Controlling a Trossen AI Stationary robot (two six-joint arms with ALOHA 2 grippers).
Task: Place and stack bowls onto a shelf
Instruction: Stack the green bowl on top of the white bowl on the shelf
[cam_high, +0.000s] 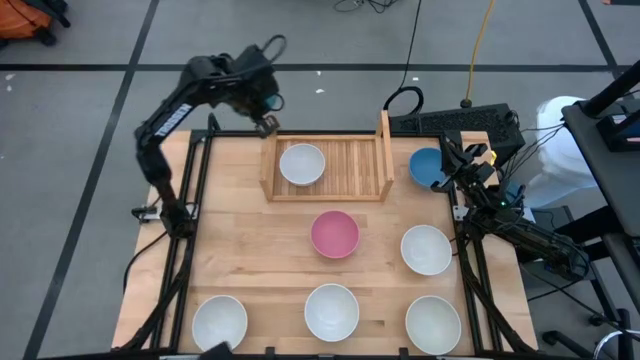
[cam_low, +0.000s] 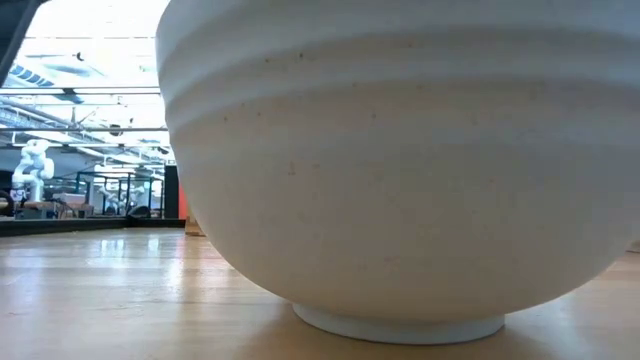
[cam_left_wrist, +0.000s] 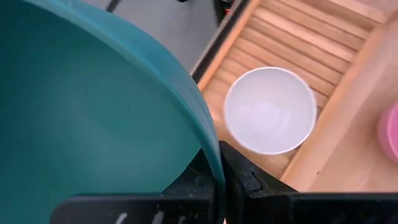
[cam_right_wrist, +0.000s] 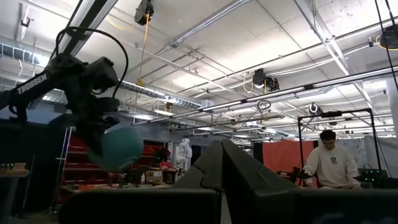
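My left gripper (cam_left_wrist: 219, 171) is shut on the teal bowl (cam_left_wrist: 93, 118) and hovers over the shelf's far left corner (cam_high: 266, 122). The light wooden shelf (cam_high: 352, 165) has one white bowl (cam_high: 302, 163) sitting upright on the left part of its slats. My right gripper (cam_right_wrist: 221, 155) is shut and empty at the table's right edge (cam_high: 455, 165), beside the blue bowl (cam_high: 427, 167), which stands just right of the shelf. The pink bowl (cam_high: 334, 234) stands mid-table. The right wrist view shows the teal bowl (cam_right_wrist: 118, 148) in the air. My left gripper pinches the teal bowl's rim (cam_left_wrist: 208, 146), one finger inside the bowl and one outside. The bowl is lifted clear and tilted, with its hollow facing the wrist camera. It hangs over the shelf's far left corner.
Several white bowls stand on the table: one at right (cam_high: 426, 249) and three along the near edge (cam_high: 219, 322), (cam_high: 331, 311), (cam_high: 433, 325). One of them (cam_low: 400, 160) fills the low view. The shelf's right half (cam_high: 355, 170) is bare slats. A person (cam_right_wrist: 333, 165) sits beyond the table.
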